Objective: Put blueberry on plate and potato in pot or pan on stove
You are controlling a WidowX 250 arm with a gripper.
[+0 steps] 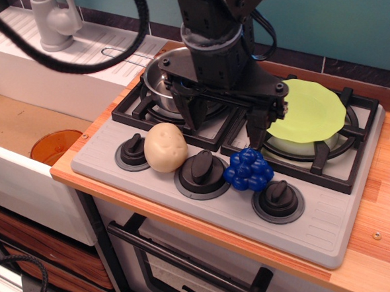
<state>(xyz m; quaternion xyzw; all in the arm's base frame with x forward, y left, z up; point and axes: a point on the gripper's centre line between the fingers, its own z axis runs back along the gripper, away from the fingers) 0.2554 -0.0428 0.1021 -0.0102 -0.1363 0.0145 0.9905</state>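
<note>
You have a teal wall behind a wooden tabletop (379, 240), with a white sink (24, 163) sunk to the left of it. Down in the sink lies an orange dish (54, 146), and a white tap (56, 21) stands at the back. To the right sits the grey stove (319, 224). On its left burner you see the steel pan (157, 82), largely covered by the arm. The potato (165, 147) rests on the stove's front panel, between the left knob (132, 152) and the middle knob (202, 173), touching or nearly touching both. Your pincer (225, 121) hangs over the grates with its fingers spread apart and holding nothing. The blueberry (248, 170) lies just below the right finger, between the middle and right knobs. The lime-green plate (312, 109) sits on the right burner.
</note>
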